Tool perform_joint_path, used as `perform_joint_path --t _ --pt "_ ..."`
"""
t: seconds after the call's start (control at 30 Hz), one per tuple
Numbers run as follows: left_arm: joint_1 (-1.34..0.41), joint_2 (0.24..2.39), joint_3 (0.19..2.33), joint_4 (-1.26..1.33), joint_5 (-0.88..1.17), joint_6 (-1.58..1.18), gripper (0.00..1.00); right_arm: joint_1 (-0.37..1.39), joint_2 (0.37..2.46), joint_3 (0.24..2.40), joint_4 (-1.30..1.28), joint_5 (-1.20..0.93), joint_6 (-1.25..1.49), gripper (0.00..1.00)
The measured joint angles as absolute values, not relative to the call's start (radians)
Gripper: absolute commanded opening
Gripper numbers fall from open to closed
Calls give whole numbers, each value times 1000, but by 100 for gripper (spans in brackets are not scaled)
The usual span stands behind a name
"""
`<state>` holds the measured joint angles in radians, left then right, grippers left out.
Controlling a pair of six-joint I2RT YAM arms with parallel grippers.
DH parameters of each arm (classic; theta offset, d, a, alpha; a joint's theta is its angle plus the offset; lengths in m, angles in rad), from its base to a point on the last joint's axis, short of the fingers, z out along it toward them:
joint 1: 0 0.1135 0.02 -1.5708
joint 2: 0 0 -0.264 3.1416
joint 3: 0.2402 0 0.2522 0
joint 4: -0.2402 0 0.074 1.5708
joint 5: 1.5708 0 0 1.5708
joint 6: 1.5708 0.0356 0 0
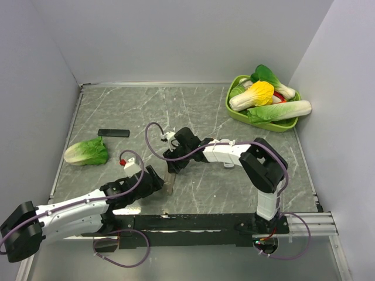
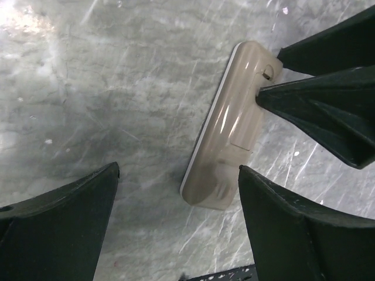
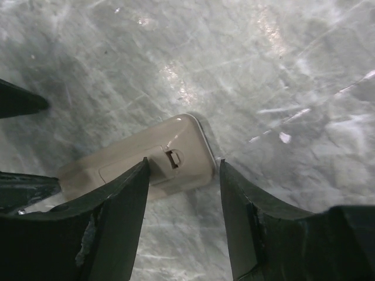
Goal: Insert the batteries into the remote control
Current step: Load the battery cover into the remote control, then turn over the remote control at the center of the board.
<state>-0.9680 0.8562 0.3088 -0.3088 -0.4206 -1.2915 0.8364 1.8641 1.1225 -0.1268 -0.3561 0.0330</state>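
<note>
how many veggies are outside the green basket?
1. A green lettuce lies on the left side of the table, just below the flat black bar and far from the basket. Something small could be hidden from these views.

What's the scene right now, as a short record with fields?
remote: slim grey-beige plastic remote control, back up, cover closed, on grey marble table
left gripper: open, straddling one remote end
right gripper: jaws apart at the latch end
batteries: none in view
elsewhere: green bowl of toy vegetables, flat black bar, green lettuce leaf
</note>
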Motion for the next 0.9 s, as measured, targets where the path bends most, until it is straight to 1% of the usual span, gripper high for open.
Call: perform_joint_path --t 0.07,0.1,0.23,0.33,0.37,0.43,0.47,0.5,0.63,0.77,0.9 --pt "-968 872 311 -292 -416 -1288 88 839 1868 1129 -124 -356 32 47" --pt "-968 879 312 -286 -416 -1285 88 840 1868 1129 -124 -356 28 47" --pt "-968 894 315 -272 -415 -1283 87 842 1869 1129 -111 -343 21 46" --pt "-967 892 316 -273 -415 -1283 88 842 1868 1129 -107 -340 18 49" --pt "-967 888 316 -276 -416 -1283 90 842 1867 1128 -107 -340 17 53" --pt "-967 871 316 -284 -417 -1277 93 843 1860 1127 -112 -332 16 58" --pt "-967 860 316 -289 -419 -1273 98 844 1851 1125 -120 -322 16 64" --pt "-967 854 317 -291 -420 -1268 99 845 1842 1124 -133 -316 14 66" --pt "-967 891 382 -322 -426 -1214 99 839 1750 1106 -171 -254 48 80" --pt "-967 1056 549 -370 -428 -1132 99 787 1586 1060 -189 -220 126 90" --pt "-966 1249 700 -398 -429 -1057 99 664 1420 996 -195 -226 235 95"
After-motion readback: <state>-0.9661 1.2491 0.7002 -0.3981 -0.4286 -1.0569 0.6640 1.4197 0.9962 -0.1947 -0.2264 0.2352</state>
